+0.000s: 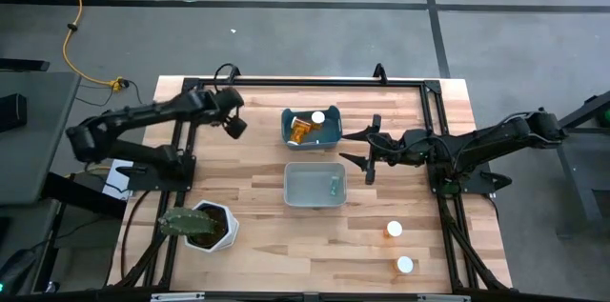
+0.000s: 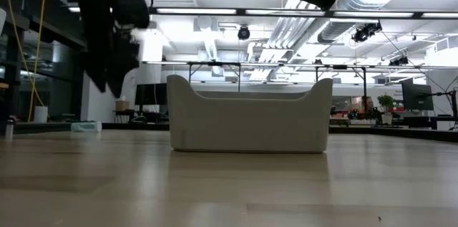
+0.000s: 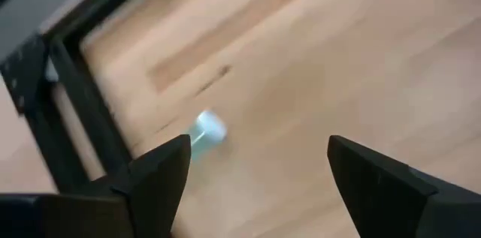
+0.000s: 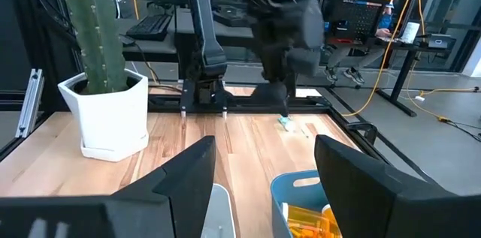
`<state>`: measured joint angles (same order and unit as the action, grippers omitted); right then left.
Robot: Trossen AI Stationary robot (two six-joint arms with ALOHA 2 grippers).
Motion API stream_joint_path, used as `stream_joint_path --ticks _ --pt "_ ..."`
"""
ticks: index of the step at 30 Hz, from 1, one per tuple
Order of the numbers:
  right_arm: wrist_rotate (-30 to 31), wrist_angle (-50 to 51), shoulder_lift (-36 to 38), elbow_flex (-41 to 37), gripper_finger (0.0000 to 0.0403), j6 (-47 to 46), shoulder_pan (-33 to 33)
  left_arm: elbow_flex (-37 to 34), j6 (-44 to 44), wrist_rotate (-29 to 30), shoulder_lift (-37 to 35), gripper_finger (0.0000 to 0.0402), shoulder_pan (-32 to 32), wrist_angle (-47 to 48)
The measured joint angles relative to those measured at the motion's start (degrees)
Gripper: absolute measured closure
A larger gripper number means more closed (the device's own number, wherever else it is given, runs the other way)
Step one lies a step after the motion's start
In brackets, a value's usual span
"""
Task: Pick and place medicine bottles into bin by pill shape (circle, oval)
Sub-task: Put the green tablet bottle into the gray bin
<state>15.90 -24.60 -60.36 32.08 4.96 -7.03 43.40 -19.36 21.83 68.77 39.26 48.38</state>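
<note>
Both arms raised above the wooden table (image 1: 257,245), nothing gripped.

Left gripper (image 1: 232,117) near the far edge, jaws spread wide and empty, above a small greenish bottle (image 3: 207,131) lying on the wood. Right gripper (image 1: 367,149) just right of the two bins, jaws parted, empty. Blue bin (image 1: 312,127) holding orange bottles (image 1: 301,131); grey bin (image 1: 315,186) holding a greenish one (image 1: 335,186). Two white-capped bottles (image 1: 394,230) upright near the right front corner. Potted cactus (image 1: 197,225) at front left.
</note>
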Motion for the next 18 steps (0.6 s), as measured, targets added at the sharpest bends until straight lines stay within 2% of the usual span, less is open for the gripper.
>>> stream_joint_path --ticks 5,10,18 --pt "0.0 0.0 0.0 0.0 0.0181 -0.01 0.0 0.0 6.66 -6.84 5.46 0.0105 8.05 0.51" --pt "0.0 0.0 0.0 0.0 0.0181 -0.01 0.0 0.0 10.11 -4.07 10.13 0.0106 11.88 -0.32" --pt "-0.01 0.02 -0.01 0.0 0.0181 -0.6 -0.01 1.89 11.84 -3.02 14.13 0.0106 11.7 -0.44"
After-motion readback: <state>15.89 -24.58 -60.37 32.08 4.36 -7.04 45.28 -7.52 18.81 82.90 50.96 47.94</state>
